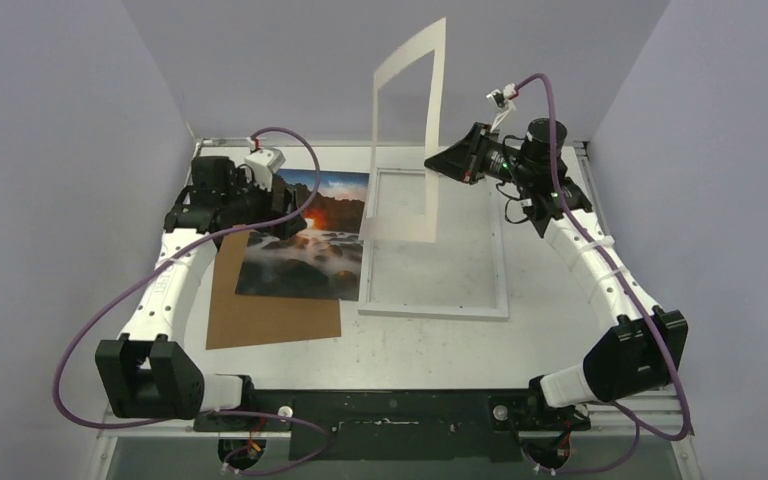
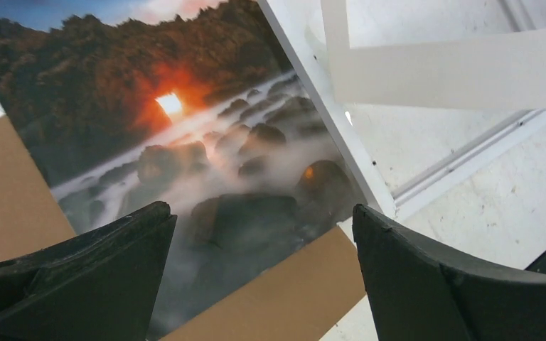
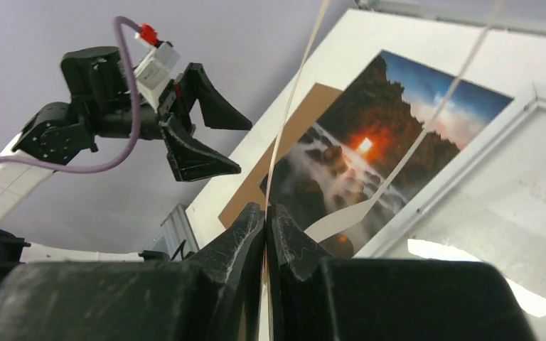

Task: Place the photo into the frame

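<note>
My R pincer [image 3: 265, 220] is clenched on the mat [image 1: 410, 55], holding it upright over the frame [image 1: 435, 310] (which lies flat mid-table, nearer the right edge). My L pincer [image 2: 263, 220] is released, jaws wide, hovering over the photo [image 1: 310, 250]. Photo lies on the backing board [image 1: 270, 320], against the frame's left rail. So approx. halfway: frame open, photo not yet in. Left to do: grab photo, lay it in, lower mat.
</note>
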Motion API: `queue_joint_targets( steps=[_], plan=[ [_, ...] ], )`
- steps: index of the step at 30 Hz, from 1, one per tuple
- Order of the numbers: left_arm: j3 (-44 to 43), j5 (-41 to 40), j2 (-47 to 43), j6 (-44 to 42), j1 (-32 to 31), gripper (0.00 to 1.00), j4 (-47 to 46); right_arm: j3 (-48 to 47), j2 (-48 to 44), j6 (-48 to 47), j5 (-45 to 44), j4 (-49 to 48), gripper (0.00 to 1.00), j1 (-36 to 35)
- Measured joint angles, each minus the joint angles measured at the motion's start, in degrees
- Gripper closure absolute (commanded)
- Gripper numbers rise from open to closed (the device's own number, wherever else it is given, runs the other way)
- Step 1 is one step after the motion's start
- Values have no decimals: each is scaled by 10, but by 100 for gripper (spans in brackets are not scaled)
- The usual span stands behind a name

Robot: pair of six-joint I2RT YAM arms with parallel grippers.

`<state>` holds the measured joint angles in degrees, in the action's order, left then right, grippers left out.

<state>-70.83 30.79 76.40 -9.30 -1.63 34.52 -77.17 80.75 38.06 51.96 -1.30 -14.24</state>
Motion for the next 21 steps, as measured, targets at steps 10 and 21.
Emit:
queue_joint_targets(
  steps=[10, 21],
  plan=[
    [54, -19, -42, -34, -17, 4, -23, -79, 74, 8, -17, 77, 95, -39],
    [82, -40, -56, -36, -17, 4, -34, -130, 79, -2, -12, 127, 95, -73]
  ],
)
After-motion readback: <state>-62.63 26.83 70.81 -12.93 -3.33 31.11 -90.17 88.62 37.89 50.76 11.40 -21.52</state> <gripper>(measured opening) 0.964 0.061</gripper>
